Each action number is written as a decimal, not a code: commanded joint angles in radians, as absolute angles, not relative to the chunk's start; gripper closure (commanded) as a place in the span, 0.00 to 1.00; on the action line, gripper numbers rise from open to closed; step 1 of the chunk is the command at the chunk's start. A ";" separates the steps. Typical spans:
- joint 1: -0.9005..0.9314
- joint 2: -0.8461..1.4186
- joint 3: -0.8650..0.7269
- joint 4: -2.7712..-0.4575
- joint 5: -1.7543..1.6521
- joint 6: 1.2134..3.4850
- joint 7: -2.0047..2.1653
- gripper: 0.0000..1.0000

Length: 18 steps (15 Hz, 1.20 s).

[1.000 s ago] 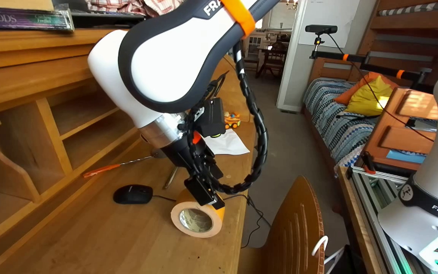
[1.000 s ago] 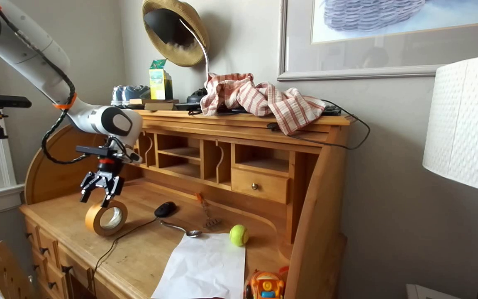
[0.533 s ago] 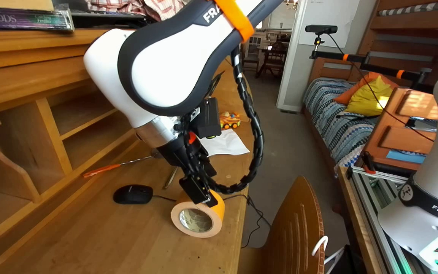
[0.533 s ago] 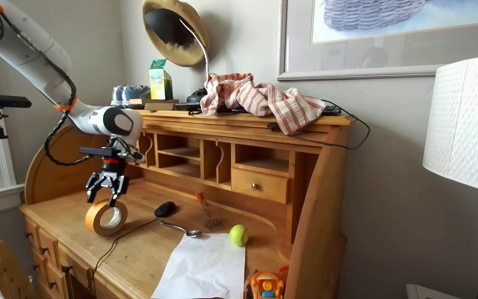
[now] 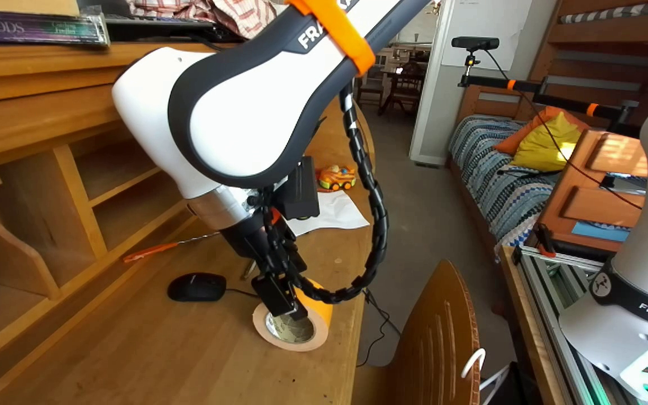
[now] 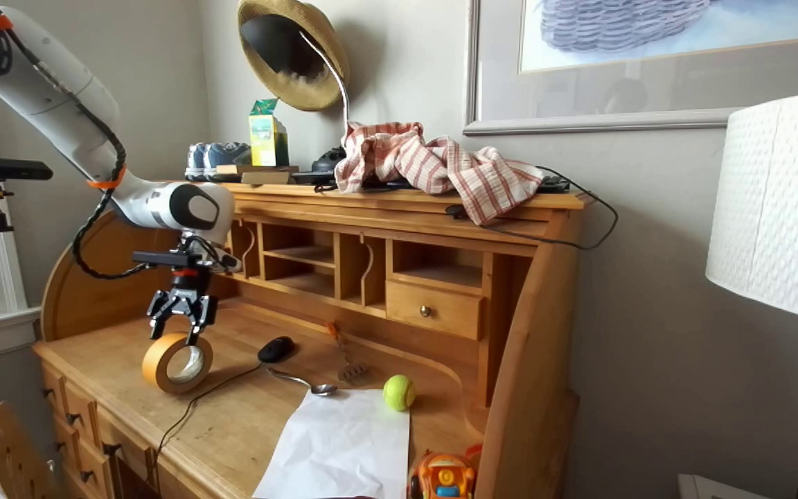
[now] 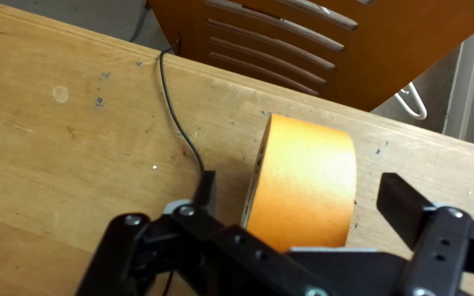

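A wooden tabletop (image 6: 246,416) carries the small things here. A chair (image 5: 436,326) stands beside its edge, close to where the tape (image 7: 307,176) is. A sheet of paper (image 6: 343,443) lies well apart from both.

The claw (image 6: 175,333) points down over the tape and grips nothing: its fingers (image 7: 401,205) are spread wider than the roll, one to each side, and the wrist view shows a gap either way.

The tape stands on its curved outer face like a wheel, hole facing sideways. It is probably firm, of modest weight and hard to damage, though its smooth outside may slip under a weak pinch, and a nudge along its curve could set it rolling. The surest hold looks to be across the two flat faces near the top, with the fingers meeting solid ring rather than the hole.

The orange toy (image 6: 446,477) sits beside the paper. The mouse (image 6: 276,350) lies near the tape, its cable (image 7: 171,105) passing behind one finger in the wrist view. The ball (image 6: 399,393) rests at a corner of the paper, and the spoon (image 6: 323,389) lies by the edge of the paper.
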<state>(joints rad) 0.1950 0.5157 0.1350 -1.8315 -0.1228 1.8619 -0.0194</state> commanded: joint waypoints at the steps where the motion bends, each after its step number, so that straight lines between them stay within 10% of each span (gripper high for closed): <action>1: 0.207 0.533 0.131 -1.824 -0.131 1.891 -0.004 0.00; 3: 0.208 0.534 0.131 -1.825 -0.130 1.899 -0.005 0.02; 4: 0.209 0.534 0.131 -1.827 -0.131 1.903 -0.004 0.25; 11: 0.210 0.531 0.129 -1.831 -0.133 1.914 -0.004 0.71; 18: 0.212 0.444 0.148 -1.902 -0.109 1.882 0.001 0.71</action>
<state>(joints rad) 0.2019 0.5167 0.1404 -1.8388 -0.1207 1.8969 -0.0194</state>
